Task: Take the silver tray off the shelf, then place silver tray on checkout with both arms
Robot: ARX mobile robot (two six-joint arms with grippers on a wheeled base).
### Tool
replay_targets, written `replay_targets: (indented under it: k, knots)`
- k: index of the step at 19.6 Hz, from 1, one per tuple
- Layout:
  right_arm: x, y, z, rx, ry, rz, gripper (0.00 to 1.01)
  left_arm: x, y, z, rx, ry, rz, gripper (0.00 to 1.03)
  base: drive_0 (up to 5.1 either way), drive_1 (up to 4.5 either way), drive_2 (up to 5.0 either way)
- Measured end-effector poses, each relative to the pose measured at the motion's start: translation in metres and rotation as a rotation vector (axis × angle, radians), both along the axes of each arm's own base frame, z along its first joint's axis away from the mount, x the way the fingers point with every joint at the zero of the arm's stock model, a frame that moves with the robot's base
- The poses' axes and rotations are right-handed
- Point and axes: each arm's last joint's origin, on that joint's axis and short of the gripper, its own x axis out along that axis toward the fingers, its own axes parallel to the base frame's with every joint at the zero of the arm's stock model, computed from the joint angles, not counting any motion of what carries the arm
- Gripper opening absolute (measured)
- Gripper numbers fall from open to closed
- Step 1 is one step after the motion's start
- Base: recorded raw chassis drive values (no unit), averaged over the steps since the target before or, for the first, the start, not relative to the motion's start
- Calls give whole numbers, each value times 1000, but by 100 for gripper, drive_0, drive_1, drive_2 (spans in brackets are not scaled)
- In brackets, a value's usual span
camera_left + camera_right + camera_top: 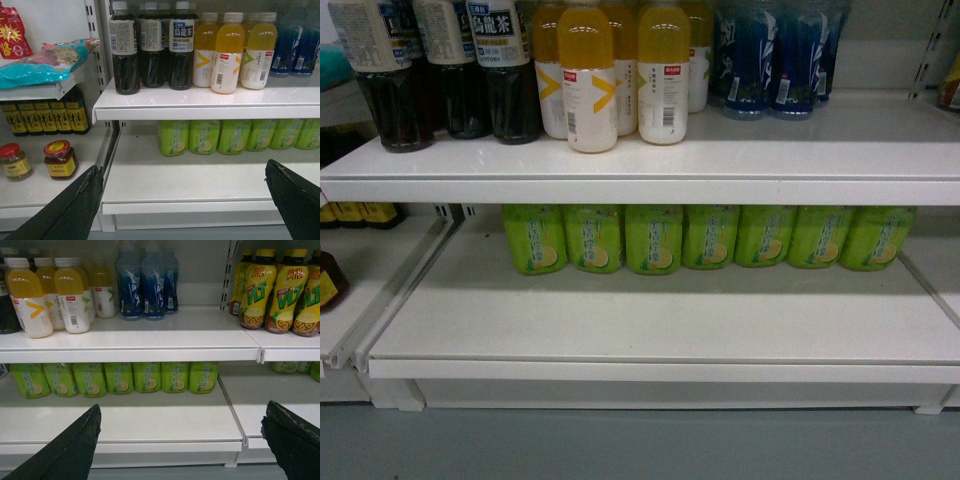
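Observation:
The silver tray shows in none of the views, and the checkout is out of view as well. The shelf is a white board with a squared front lip; its lower board (660,320) has a bare front part, also seen in the left wrist view (200,185) and the right wrist view (150,425). My left gripper (182,169) is open, with its black fingers (75,205) spread wide in front of the lower board. My right gripper (182,407) is open too, and nothing lies between its fingers (292,440). Neither gripper appears in the head view.
Green bottles (710,238) line the back of the lower board. The upper board (740,150) carries dark tea bottles (450,65), yellow juice bottles (620,75) and blue bottles (770,60). Jars (60,159) stand in the left bay, yellow-green bottles (280,290) in the right bay. Grey floor lies below.

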Motion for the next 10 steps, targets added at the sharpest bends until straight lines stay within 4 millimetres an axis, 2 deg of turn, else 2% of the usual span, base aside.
replay_targets:
  k: [10]
  knots:
    - [0, 0, 0, 0, 0, 0, 98, 0, 0, 0, 0, 0, 0, 98, 0, 0, 0]
